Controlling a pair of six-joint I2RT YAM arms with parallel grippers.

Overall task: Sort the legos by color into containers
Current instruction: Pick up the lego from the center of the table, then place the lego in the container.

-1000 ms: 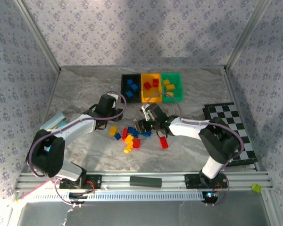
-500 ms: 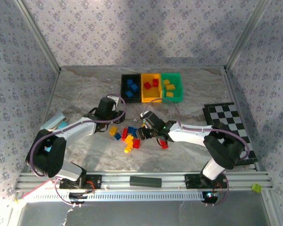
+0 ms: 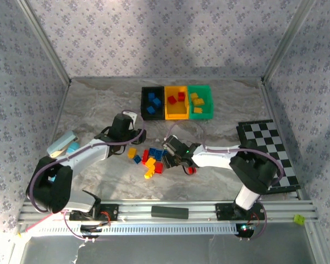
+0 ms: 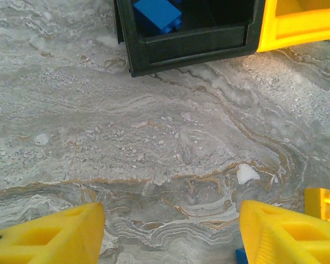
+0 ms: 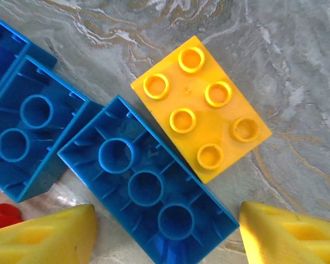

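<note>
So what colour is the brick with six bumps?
That brick is yellow, clearest in the right wrist view.

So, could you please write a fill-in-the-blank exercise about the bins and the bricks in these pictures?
1. The black rectangular plastic bin holds only ___ bricks.
2. The yellow-orange plastic bin holds only ___ bricks.
3. The green plastic bin holds only ___ bricks.
4. In the right wrist view, the yellow plastic brick shows ___ round studs on top.

Missing words: blue; red; yellow; six.
</note>
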